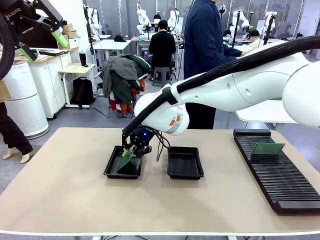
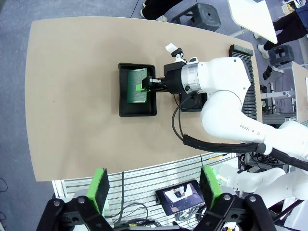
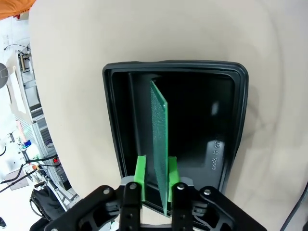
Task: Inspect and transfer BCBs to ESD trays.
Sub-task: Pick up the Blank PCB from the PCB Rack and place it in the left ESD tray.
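My right gripper [image 1: 131, 150] [image 3: 156, 175] reaches down into the left ESD tray [image 1: 110, 171] [image 3: 231, 120] [image 2: 137, 113]. A green BCB [image 3: 160, 134] [image 1: 126, 161] [image 2: 134, 89] stands on edge in that tray, leaning, between the green pads. The jaws are slightly apart: a dark gap shows between one pad and the board, while the other pad touches it. The second ESD tray [image 1: 185, 176] lies just to the right, with nothing in it. Another BCB [image 1: 267, 148] stands in the black slotted rack [image 1: 280, 180]. My left gripper [image 1: 44, 46] [image 2: 155, 190] hangs open high above the table's left side.
The long rack [image 2: 245, 72] runs along the table's right side. A person in dark blue stands at the far edge behind the right arm [image 1: 240, 90]. Bare tabletop [image 1: 60, 190] lies left of and in front of the trays.
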`<state>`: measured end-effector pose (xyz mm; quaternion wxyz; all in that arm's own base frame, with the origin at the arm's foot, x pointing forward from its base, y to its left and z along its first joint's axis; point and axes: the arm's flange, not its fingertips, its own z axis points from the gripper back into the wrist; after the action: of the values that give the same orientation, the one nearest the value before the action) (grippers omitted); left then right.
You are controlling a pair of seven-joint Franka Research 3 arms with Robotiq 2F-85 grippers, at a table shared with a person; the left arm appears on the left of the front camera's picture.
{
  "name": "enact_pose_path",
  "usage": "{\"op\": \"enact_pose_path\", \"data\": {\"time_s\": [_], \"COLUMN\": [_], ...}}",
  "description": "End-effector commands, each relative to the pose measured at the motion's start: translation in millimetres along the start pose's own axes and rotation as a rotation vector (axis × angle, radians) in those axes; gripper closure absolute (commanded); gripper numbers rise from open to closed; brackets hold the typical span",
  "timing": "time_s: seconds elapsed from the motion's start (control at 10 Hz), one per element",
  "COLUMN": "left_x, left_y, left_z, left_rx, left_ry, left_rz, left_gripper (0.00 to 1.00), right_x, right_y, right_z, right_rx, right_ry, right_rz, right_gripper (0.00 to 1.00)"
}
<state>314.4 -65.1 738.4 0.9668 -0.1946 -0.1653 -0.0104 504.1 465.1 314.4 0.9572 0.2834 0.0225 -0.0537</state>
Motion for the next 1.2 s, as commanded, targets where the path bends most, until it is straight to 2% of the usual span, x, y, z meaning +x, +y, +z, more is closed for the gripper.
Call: {"op": "enact_pose_path", "data": {"time_s": [0.0,0.3,0.4,0.5,0.6,0.7,0.8,0.9,1.0,1.1], "left_x": [-0.5,-0.5,-0.5,-0.5,-0.5,-0.5,-0.5,-0.5,-0.5,-0.5], "left_y": [0.9,0.9,0.9,0.9,0.9,0.9,0.9,0.9,0.9,0.9], "left_z": [-1.1,-1.1,-1.1,-1.1,-1.1,-1.1,-1.1,-1.1,-1.1,-1.1], "left_rx": [-0.010,-0.010,-0.010,-0.010,-0.010,-0.010,-0.010,-0.010,-0.010,-0.010], "left_ry": [0.003,0.003,0.003,0.003,0.003,0.003,0.003,0.003,0.003,0.003], "left_rz": [-0.003,-0.003,-0.003,-0.003,-0.003,-0.003,-0.003,-0.003,-0.003,-0.003], "left_gripper": [0.00,0.00,0.00,0.00,0.00,0.00,0.00,0.00,0.00,0.00], "right_x": [0.8,4.4,4.8,4.1,3.3,2.5,1.9,0.0,-2.2,-4.8], "right_y": [17.0,28.9,34.0,38.3,42.3,46.3,50.2,53.0,55.4,56.6], "right_z": [8.2,13.8,16.9,22.2,29.5,33.4,37.3,42.6,49.8,55.0], "right_rx": [-0.065,-0.175,-0.216,-0.257,-0.297,-0.339,-0.392,-0.436,-0.471,-0.502], "right_ry": [-0.001,0.017,0.008,0.006,-0.001,-0.001,-0.005,-0.007,-0.016,-0.023], "right_rz": [-0.005,-0.010,-0.014,-0.016,-0.022,-0.016,-0.014,-0.009,-0.010,-0.006], "right_gripper": [0.70,0.59,0.49,0.45,0.35,0.31,0.21,0.17,0.07,0.03]}}
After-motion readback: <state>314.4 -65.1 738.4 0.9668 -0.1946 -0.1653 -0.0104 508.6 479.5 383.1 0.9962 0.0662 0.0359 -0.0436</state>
